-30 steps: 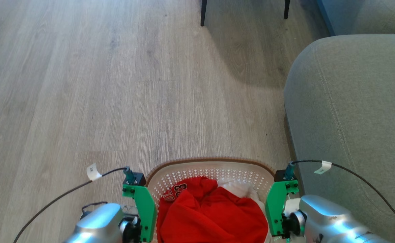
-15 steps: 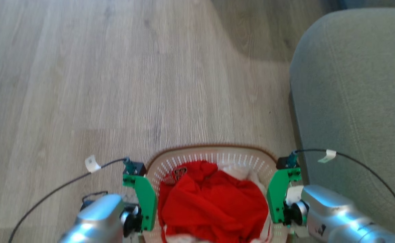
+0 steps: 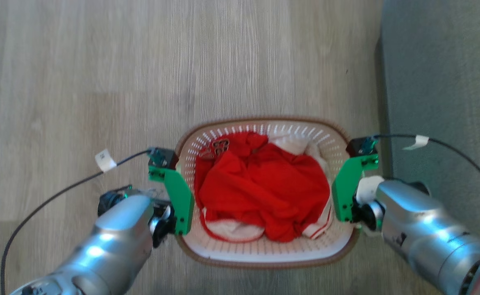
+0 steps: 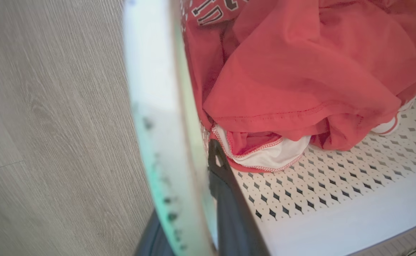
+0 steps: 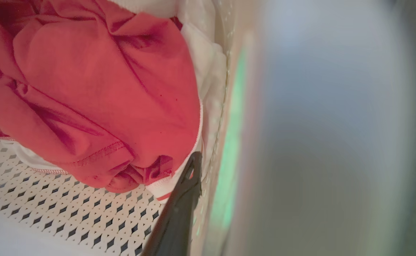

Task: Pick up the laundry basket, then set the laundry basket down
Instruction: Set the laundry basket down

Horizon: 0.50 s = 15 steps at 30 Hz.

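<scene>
Squarely between the two grippers lies the laundry basket (image 3: 264,253), one short end toward each gripper; whether its base touches the wooden floor (image 3: 80,82) I cannot tell. The left gripper (image 3: 181,221) stands at the basket's left end, under a green bracket (image 3: 170,180); in the left wrist view its two dark fingers (image 4: 229,206) straddle the white side wall, one inside and one outside, drawn close so that the wall is pinched between them. The right gripper (image 3: 343,209) stands at the opposite end; in the right wrist view one dark finger (image 5: 179,209) lies inside the basket along the perforated wall; the wall itself is a pale blur just beside it and the other finger is hidden, so whether this gripper is clamped or spread I cannot tell. A crumpled red garment (image 3: 260,184) lies heaped between the two inner fingers; a white cloth with red trim (image 3: 231,234) peeps out beneath it, just ahead of the left inner fingertip. On the right gripper's outer side, near the basket's end, rises a grey sofa (image 3: 440,82).
</scene>
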Tool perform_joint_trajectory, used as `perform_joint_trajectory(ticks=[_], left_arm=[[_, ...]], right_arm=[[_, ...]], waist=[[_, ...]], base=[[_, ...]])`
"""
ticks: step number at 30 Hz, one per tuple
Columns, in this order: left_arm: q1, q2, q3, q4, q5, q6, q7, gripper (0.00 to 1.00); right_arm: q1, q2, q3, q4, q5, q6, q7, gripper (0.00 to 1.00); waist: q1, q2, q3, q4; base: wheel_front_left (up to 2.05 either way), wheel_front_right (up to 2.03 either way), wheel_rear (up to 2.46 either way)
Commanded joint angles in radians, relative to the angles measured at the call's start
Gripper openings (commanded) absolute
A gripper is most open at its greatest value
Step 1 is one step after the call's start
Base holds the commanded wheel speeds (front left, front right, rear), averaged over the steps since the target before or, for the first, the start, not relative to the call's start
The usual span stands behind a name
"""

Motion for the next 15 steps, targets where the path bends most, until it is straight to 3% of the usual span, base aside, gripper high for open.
perform_joint_trajectory(ticks=[1, 15], left_arm=[[-0.04, -0.007, 0.005, -0.029, 0.024, -0.013, -0.007, 0.0], [-0.167, -0.007, 0.003, -0.075, 0.087, 0.032, -0.095, 0.0]], right_arm=[[-0.021, 0.004, 0.006, -0.031, -0.017, 0.008, -0.019, 0.0], [-0.128, -0.02, 0.007, -0.029, -0.03, 0.008, -0.068, 0.0]], waist=[[-0.0003, 0.0, 0.083, 0.004], [-0.0003, 0.0, 0.34, 0.004]], base=[[0.0, 0.0, 0.0], [0.0, 0.0, 0.0]])
